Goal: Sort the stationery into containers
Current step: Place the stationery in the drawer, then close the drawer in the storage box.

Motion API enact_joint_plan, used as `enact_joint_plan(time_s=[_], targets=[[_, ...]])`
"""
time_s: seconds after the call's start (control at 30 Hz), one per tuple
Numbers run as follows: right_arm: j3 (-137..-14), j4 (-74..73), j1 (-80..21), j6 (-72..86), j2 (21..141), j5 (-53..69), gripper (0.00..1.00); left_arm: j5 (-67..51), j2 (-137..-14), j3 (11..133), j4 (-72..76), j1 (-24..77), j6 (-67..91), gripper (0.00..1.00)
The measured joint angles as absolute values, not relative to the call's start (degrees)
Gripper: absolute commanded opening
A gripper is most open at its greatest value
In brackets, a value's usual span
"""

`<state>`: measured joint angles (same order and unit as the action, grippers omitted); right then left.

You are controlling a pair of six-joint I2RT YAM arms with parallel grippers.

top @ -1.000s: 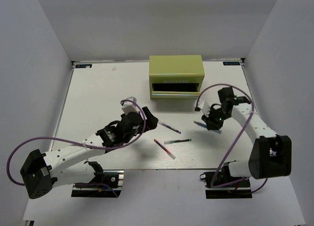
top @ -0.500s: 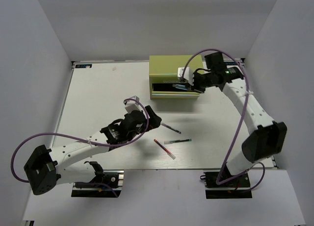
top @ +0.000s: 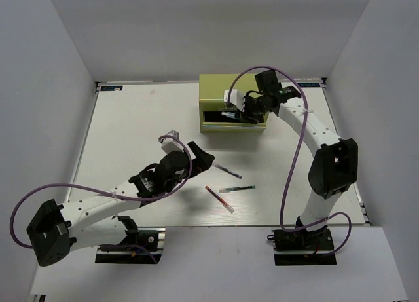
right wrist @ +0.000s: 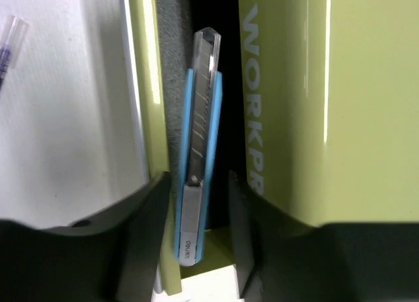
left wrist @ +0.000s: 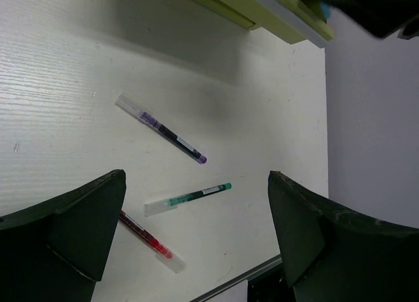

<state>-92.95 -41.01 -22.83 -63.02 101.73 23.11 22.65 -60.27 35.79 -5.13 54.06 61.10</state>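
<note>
The olive-green box [top: 234, 92] stands at the back centre with its lower drawer [right wrist: 147, 86] pulled open. My right gripper [top: 238, 112] reaches into that drawer. In the right wrist view a light blue utility knife [right wrist: 196, 151] lies along the drawer between the right gripper's [right wrist: 196, 184] fingers, with a narrow gap on one side; the jaws stand slightly open. My left gripper [top: 204, 159] hovers wide open over the table. Below it lie a dark purple-tipped pen [left wrist: 171, 135], a green pen [left wrist: 188, 197] and a red pen [left wrist: 147, 240].
The three pens lie close together [top: 226, 170], [top: 237, 188], [top: 219, 199] in the table's middle front. The table's front edge [left wrist: 236, 282] runs just past the red pen. White walls enclose the table on three sides.
My right arm swung from the table's right side up to the box with the blue knife, then slid further left along the drawer; its jaws have eased slightly. The left arm barely shifted.
</note>
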Motion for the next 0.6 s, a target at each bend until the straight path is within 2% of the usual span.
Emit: enact_joint_plan(time_s=[0.17, 0.23, 0.27, 0.33, 0.37, 0.6], targets=[[-92.9, -40.2, -22.9, -63.1, 102.2, 21.9, 0.55, 22.2, -62.1, 35.7, -3.1, 54.1, 61.4, 1.00], [-92.9, -40.0, -23.0, -63.1, 102.2, 21.8, 0.48, 21.8, -63.2, 35.9, -2.8, 54.1, 61.4, 1.00], [-92.9, -40.0, -23.0, -63.0, 102.2, 21.8, 0.29, 21.6, -63.8, 36.0, -2.8, 54.1, 61.5, 1.00], [-92.9, -39.9, -23.0, -63.0, 102.0, 22.3, 0.03, 21.4, -64.9, 36.4, -2.6, 54.1, 61.5, 1.00], [-92.9, -40.2, -23.0, -63.0, 101.9, 22.9, 0.00, 21.3, -65.1, 36.5, -2.5, 54.1, 61.5, 1.00], [-95.1, -50.9, -23.4, -70.5, 101.4, 29.8, 0.00, 21.1, -65.2, 36.5, -2.0, 53.8, 61.5, 1.00]])
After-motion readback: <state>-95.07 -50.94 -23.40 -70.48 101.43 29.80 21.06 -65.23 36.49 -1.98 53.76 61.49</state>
